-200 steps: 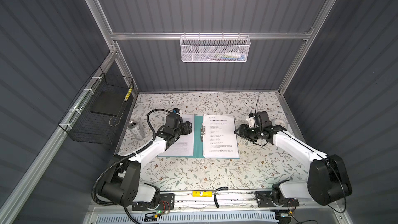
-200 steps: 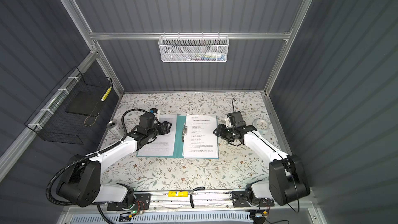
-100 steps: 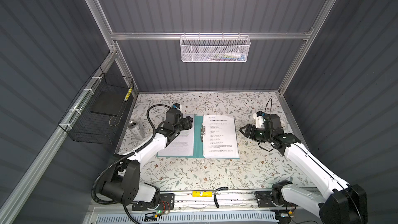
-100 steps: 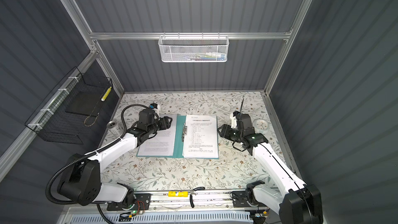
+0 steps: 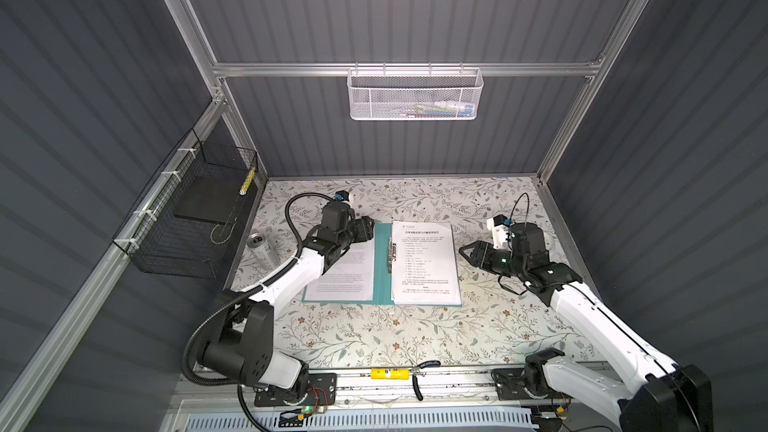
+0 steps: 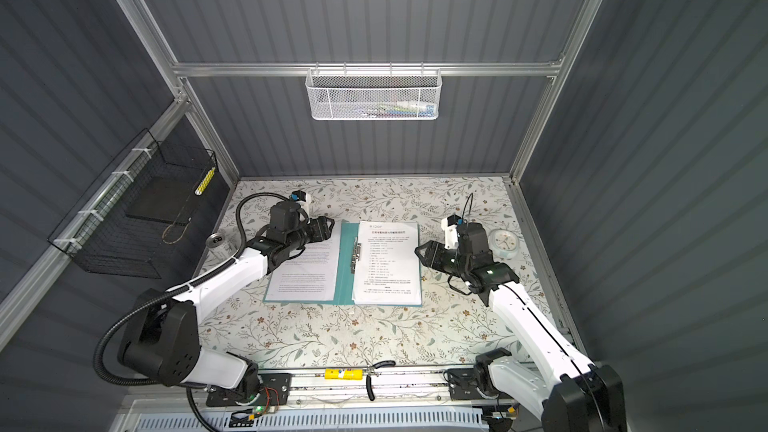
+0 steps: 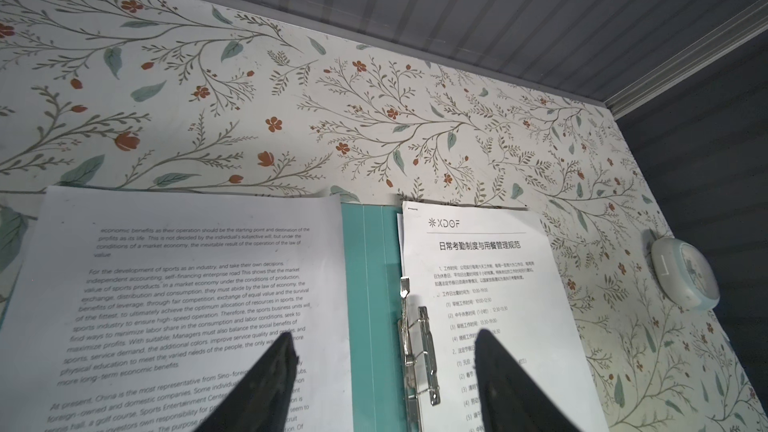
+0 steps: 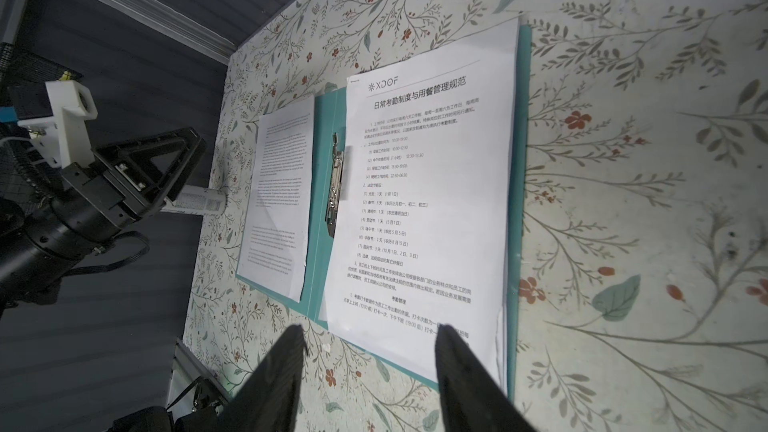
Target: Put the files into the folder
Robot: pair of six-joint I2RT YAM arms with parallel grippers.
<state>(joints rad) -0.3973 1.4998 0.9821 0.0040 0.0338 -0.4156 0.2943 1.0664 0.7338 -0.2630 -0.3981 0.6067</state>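
Note:
The teal folder (image 5: 381, 280) lies open flat on the floral table, its metal clip (image 7: 417, 351) along the spine. The files lie on both halves: a sheet of dense text (image 5: 347, 270) on the left, and a titled sheet with a logo (image 5: 426, 261) on a thin stack on the right. My left gripper (image 5: 370, 228) hovers over the far end of the left sheet. In the left wrist view it (image 7: 383, 336) is open and empty, straddling the spine. My right gripper (image 5: 462, 252) stands just off the folder's right edge. In the right wrist view it (image 8: 372, 328) is open and empty.
A drink can (image 5: 262, 249) lies left of the folder by the wall. A round white clock (image 6: 503, 243) sits near the right wall behind my right wrist. A black wire basket (image 5: 187, 218) hangs on the left wall, a white mesh basket (image 5: 415, 95) on the back rail.
My right wrist has risen a little and turned while its elbow swung down toward the front. My left gripper has shifted slightly toward the far end of the left sheet. Folder and sheets have not moved.

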